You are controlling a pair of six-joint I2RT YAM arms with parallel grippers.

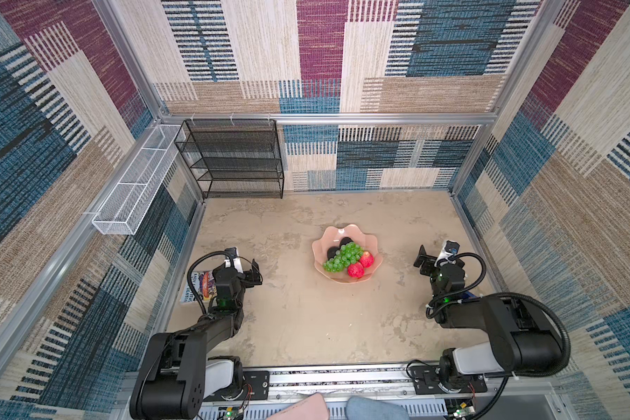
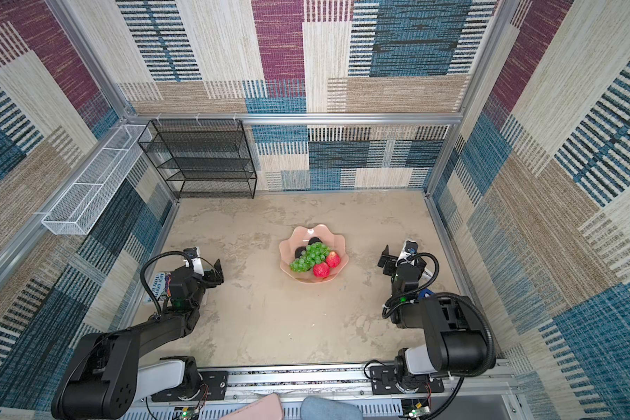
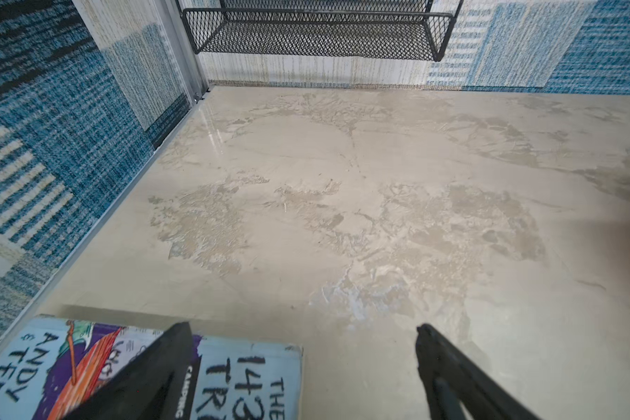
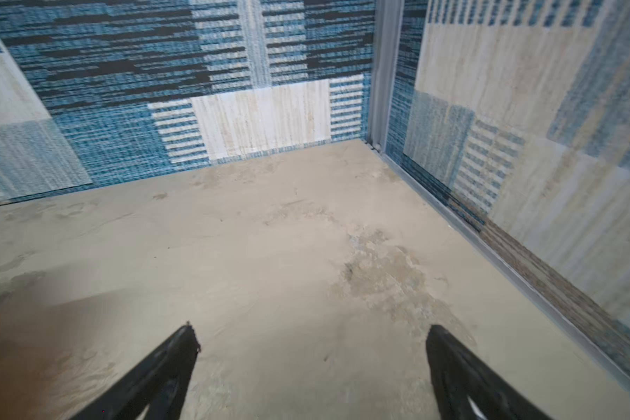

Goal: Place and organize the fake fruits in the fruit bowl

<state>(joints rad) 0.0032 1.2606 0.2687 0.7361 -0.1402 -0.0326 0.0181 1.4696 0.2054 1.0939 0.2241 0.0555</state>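
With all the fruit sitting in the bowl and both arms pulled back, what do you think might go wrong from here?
1. The front apple sits close to the fruit bowl's near rim; a nudge might roll it out.
2. The open left gripper hangs close to the book; lowering there could strike it.

Bright, even light. The counter shines far ahead of the fingers. Right wrist view is blurry.
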